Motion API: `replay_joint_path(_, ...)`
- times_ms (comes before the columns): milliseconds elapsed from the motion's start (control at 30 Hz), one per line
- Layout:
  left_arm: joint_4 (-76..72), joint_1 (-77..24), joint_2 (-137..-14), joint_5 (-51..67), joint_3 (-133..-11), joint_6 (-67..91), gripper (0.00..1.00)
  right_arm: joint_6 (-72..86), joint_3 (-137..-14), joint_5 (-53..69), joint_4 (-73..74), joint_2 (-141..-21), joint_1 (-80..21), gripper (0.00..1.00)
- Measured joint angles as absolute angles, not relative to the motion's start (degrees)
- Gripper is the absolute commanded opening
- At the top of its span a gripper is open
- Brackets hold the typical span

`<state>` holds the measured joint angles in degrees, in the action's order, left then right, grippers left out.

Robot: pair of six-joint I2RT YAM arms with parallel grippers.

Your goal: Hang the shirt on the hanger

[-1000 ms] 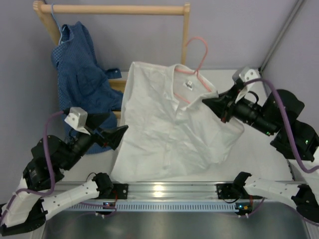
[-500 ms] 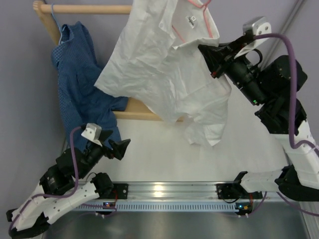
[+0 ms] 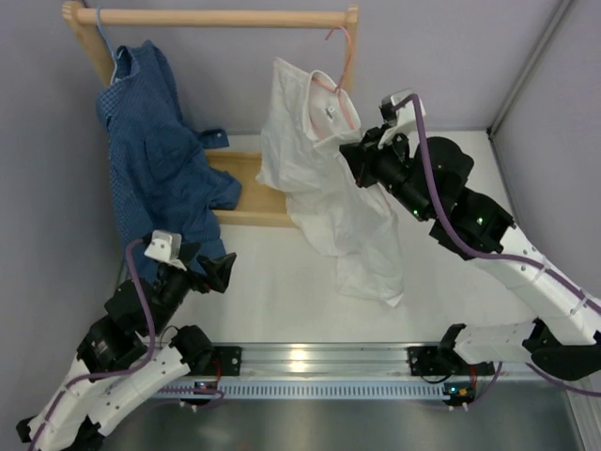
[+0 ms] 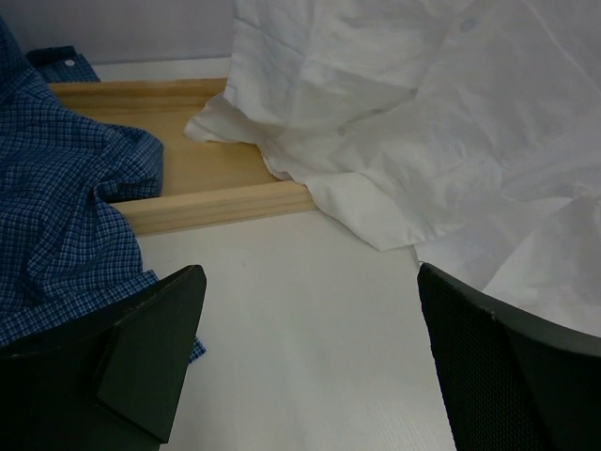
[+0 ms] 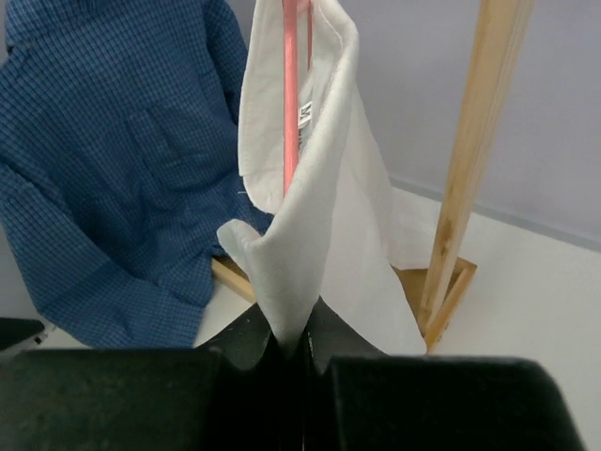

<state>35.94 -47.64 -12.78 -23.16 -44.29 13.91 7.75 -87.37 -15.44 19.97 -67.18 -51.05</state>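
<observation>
white shirt [image 3: 329, 193]: draped on pink wire hanger [image 3: 340, 70], at the right end of the wooden rack's top rail [image 3: 216, 17].
right gripper [image 5: 299, 343]: pinched on the shirt's shoulder fabric.
left gripper [image 3: 219, 272]: jaws wide, empty, near the table's left edge.
step: probably hanging up; hook on rail unclear.
next: seat hook, then release.
</observation>
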Motion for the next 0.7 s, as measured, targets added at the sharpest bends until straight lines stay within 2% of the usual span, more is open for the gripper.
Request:
replay_joint_path(333,35.6,-39.3,-16.0,-19.4,-43.8,13.9,0.98,13.0,-108.7,-29.9,27.8,-84.1,-55.6,0.0)
replay_joint_path(700,35.6,-38.7,-14.8,-18.9,-42.8,13.8,0.98,12.8,-124.7,-38.6,32.6,-100.2,-55.7,0.0)
